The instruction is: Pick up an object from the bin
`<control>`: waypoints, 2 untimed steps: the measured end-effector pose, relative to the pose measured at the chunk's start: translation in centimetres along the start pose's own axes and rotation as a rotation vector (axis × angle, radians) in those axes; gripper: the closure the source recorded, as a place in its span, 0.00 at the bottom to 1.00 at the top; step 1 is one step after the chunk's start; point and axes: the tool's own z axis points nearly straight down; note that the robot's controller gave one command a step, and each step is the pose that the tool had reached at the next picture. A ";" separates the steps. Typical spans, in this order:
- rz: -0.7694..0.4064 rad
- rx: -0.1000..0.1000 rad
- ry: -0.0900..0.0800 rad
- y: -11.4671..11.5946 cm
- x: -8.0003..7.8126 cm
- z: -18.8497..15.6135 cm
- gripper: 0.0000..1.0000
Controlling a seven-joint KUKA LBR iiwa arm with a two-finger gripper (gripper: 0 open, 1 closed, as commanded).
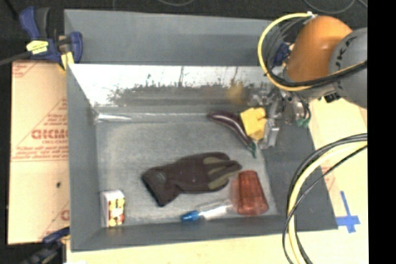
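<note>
My gripper point(272, 127) hangs low at the right side of the bin, near the back wall. Right against its left side is a yellow block point(252, 122). A dark maroon curved piece point(226, 120) runs left from the block, and a thin green tip point(251, 149) pokes out below it. Whether the block is gripped or only beside the gripper is hidden. A dark brown glove point(192, 176) lies flat in the middle of the bin floor, below and left of the gripper.
A red translucent cylinder point(250, 193) lies by the glove's fingertips at the front right. A white pen with a blue cap point(204, 214) rests along the front wall. A small white printed box point(113, 207) stands in the front left corner.
</note>
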 end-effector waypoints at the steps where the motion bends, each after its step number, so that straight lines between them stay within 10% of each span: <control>1: 0.056 0.000 -0.001 0.8 -0.1 3.0 1.00; 2: 0.055 0.001 -0.001 0.8 -0.1 3.0 1.00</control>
